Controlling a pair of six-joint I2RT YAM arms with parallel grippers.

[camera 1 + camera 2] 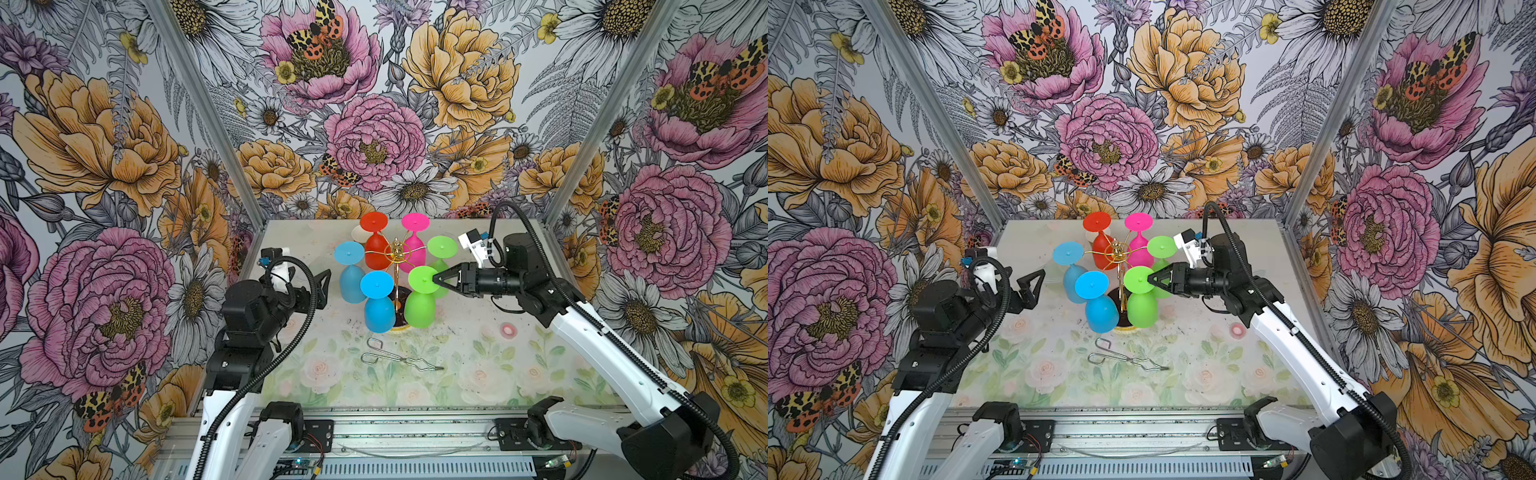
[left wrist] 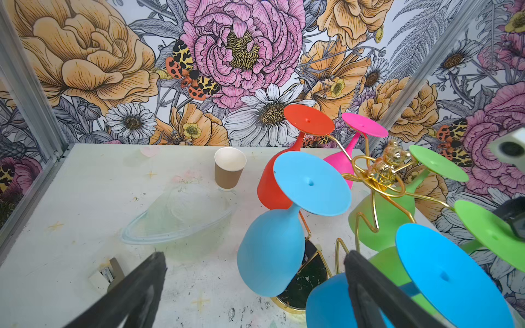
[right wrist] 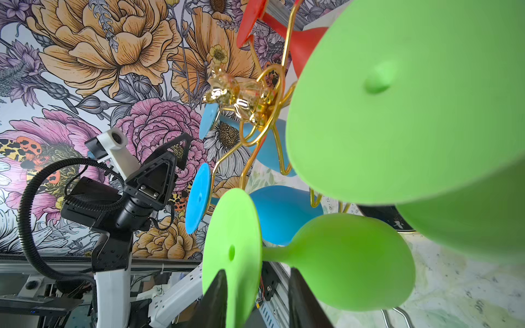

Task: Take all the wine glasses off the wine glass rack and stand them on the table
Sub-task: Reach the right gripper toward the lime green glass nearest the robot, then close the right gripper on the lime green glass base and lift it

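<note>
Black fingertips (image 3: 218, 295) fill the bottom edge of the right wrist view; between them my right gripper (image 3: 257, 272) stands partly spread astride the foot (image 3: 231, 241) of the green wine glass (image 3: 341, 261), one finger outside the disc, one on the stem side, with a gap showing, so nothing is pinched yet. In a top view that glass (image 1: 420, 309) hangs bowl-down just right of centre on a near arm of the wine glass rack (image 1: 397, 251). I judge the jaws should close squarely on the disc close to the stem, firm without twisting it; the pull should then run outward along the wire, toward the right of the frame, kept level so the stem slips out of the loop rather than levering the stand. A second green glass (image 1: 441, 248) sits just above my wrist and a blue glass (image 1: 377, 284) just left, so I would avoid any sideways swing. My left gripper (image 1: 323, 286) waits spread wide and empty at centre-left; it could steady the black base (image 2: 306, 281) if the stand tips. Wire tongs (image 1: 399, 359) lie lower, out of the path.
</note>
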